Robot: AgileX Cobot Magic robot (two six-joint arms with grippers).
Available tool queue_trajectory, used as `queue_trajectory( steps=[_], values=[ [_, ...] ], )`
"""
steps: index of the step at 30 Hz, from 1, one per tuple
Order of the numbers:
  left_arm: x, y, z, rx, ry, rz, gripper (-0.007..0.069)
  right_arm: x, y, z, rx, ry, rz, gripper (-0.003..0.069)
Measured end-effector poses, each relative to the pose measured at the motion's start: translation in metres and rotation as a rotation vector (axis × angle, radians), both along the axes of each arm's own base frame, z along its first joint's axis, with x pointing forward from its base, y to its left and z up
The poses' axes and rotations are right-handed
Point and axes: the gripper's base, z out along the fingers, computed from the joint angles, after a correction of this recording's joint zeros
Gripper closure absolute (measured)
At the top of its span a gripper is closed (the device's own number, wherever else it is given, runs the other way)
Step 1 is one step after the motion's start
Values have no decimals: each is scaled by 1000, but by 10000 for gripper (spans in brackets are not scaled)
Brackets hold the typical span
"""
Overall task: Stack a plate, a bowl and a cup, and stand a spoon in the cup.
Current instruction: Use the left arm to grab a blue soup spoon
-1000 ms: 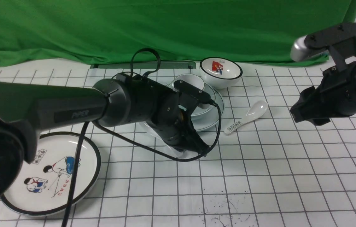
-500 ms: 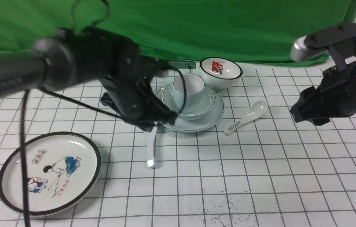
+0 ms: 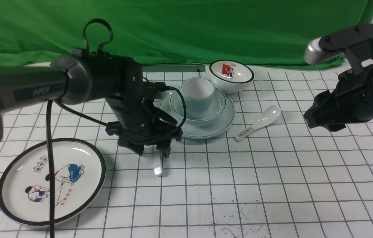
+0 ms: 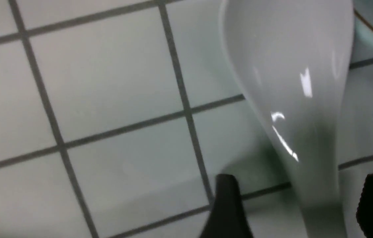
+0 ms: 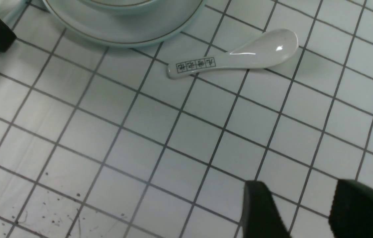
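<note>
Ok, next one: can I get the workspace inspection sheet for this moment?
Surface: white gridded sheet; dark specks near the front.
Job's things: cup sits in bowl, bowl on plate; plain spoon lies flat on the sheet, not in the cup.
Clutter: picture plate, picture bowl, printed spoon.
Grippers: left gripper open, astride the plain spoon's handle; right gripper open, empty, above the sheet.
Cables: black cable hangs across the picture plate in the front view.
Surroundings: green cloth behind.
</note>
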Motion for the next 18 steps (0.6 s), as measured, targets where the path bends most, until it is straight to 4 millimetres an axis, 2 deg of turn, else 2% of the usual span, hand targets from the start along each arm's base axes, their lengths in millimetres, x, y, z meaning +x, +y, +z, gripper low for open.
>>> queue_trajectory(
  steps=[3, 5, 6, 7, 8, 9, 11, 14, 16, 18],
  values=[
    [2, 0, 0, -6, -18, 4, 221, 0, 0, 0, 0, 0, 0, 321],
    [2, -1, 0, -7, -21, 1, 307, 0, 0, 0, 0, 0, -1, 321],
    [2, -1, 0, -6, -20, 0, 315, 0, 0, 0, 1, 0, -1, 321],
    [1, 0, 0, -1, -12, -9, 379, 0, 0, 0, 1, 0, -1, 321],
    [1, 0, 0, 0, -9, -10, 396, 0, 0, 0, 1, 0, -1, 321],
    [0, 0, -1, 7, 0, -28, 459, 0, 0, 0, 1, 0, -1, 321],
    [-2, 0, -1, 14, 9, -43, 533, 0, 0, 0, 1, 0, -1, 321],
    [-2, 2, 0, 42, 1, -70, 617, 0, 0, 0, 1, 0, -1, 321],
    [-2, 4, 3, 57, -8, -81, 633, 0, 0, 0, 1, 0, -1, 321],
    [-3, 7, 14, 83, -46, -96, 634, 0, 0, 0, 1, 0, -1, 321]
  ],
)
